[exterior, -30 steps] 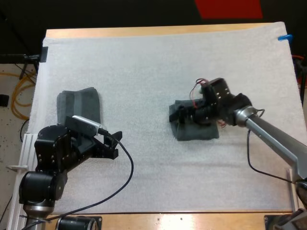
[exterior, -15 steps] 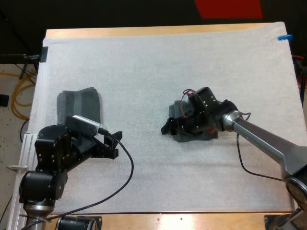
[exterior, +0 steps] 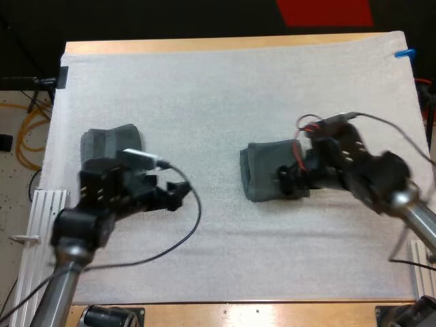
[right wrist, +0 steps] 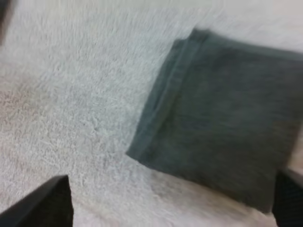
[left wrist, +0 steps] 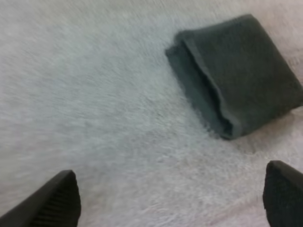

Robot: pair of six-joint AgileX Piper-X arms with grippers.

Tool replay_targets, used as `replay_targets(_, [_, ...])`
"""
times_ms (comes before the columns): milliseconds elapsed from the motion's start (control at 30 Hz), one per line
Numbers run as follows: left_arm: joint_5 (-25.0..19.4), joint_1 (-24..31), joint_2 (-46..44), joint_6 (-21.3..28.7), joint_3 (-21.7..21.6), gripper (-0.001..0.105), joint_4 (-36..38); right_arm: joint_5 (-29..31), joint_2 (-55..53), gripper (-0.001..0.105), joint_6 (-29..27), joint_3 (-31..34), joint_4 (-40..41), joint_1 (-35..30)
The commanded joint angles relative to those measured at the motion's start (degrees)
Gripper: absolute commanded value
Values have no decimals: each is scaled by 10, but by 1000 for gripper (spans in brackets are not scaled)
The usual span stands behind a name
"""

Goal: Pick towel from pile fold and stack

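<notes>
Fingers of the right pincer [right wrist: 170, 177] stand wide apart and grip nothing. They hang over the near edge of the folded towel [right wrist: 222, 137], which lies flat on the mat [exterior: 204, 102] just ahead of them. The left pincer [left wrist: 169, 172] is likewise spread and empty, over bare mat. The same folded towel lies well ahead of it, and the second towel [exterior: 109, 144] lies behind it, partly hidden by its arm.

The fold looks finished, so the step in hand is probably the stacking. To do it well, the left pincer should come down on the thick doubled edge, the one facing it. It should bite through all the layers at once, so that none peels open on the lift. Then it should carry the folded towel level across to the second towel and line up the edges before letting go. The right pincer would best keep out of that path.

Count: two towels, one at the right pincer and one behind the left. Two pincers, both empty. One mat, on one tabletop [exterior: 204, 45].
</notes>
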Motion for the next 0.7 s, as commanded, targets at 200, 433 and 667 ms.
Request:
replay_targets(200, [-34, -105, 136, -174, -4, 76, -158, 48, -129, 82, -7, -3, 42, -2])
replay_targets(433, [-42, -151, 280, -238, -34, 76, -254, 82, -217, 82, 2, -3, 119, -2])
replay_targets(667, [-18, -170, 416, -261, -119, 76, -252, 82, -257, 82, 2, -3, 136, -2])
